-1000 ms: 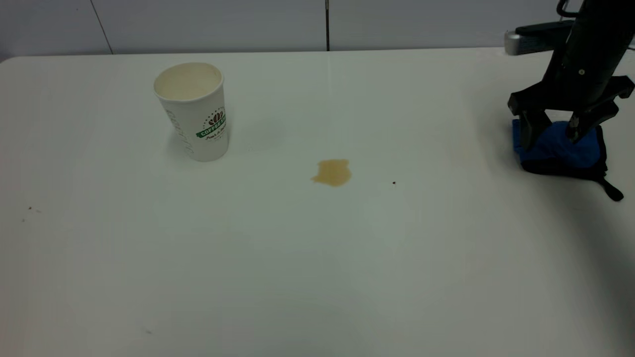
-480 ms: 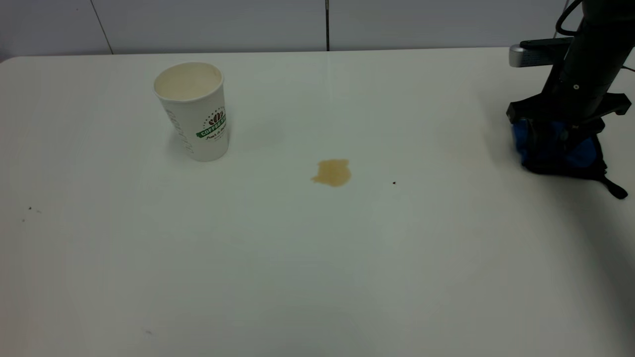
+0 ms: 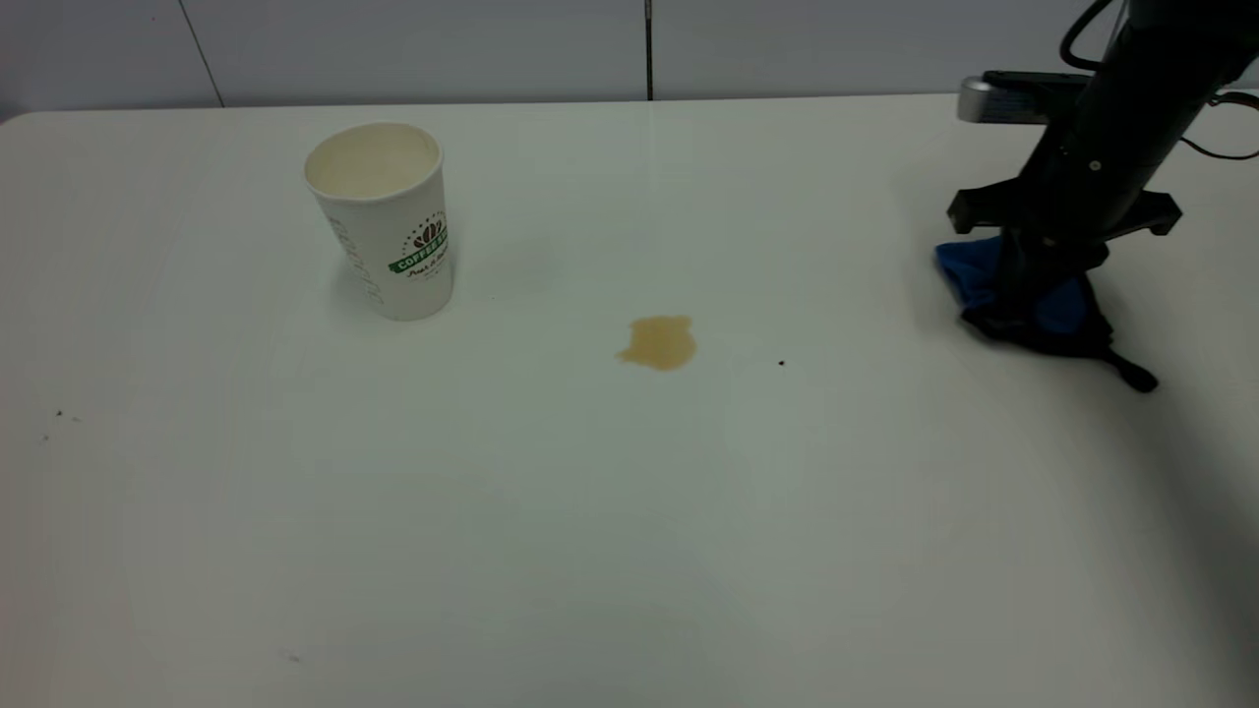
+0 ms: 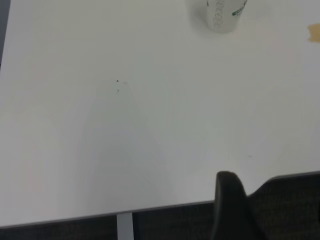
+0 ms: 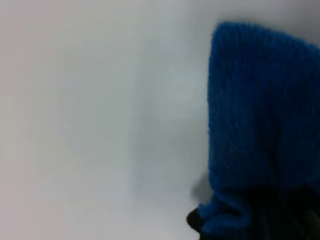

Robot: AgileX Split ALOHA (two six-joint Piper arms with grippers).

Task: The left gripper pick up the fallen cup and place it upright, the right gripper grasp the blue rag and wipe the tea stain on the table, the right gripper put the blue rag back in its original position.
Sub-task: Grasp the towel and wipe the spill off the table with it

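While table (image 3: 629, 551) spreads wide and white, right gripper (image 3: 1043, 280) sits at its far right side, clamped on blue rag (image 3: 969, 275), rag bunched beneath it, touching tabletop. Cup (image 3: 384, 221) upright at left rear. Tea stain (image 3: 659, 342) near centre, unwiped, well apart from rag. Left gripper (image 4: 232, 202) beyond table edge; fingers part open.

From the left wrist camera, most of what shows is the bare white worktop (image 4: 150, 125), with its near edge running across and dark flooring beyond it. The lower part of the cup (image 4: 222, 15) stands at the far side, and a sliver of the light-brown tea stain (image 4: 314, 33) sits off to one side of it, apart. A rounded black tip of the left tool (image 4: 230, 200) pokes in past the worktop's edge, and a couple of tiny dark specks (image 4: 117, 85) mark the surface.
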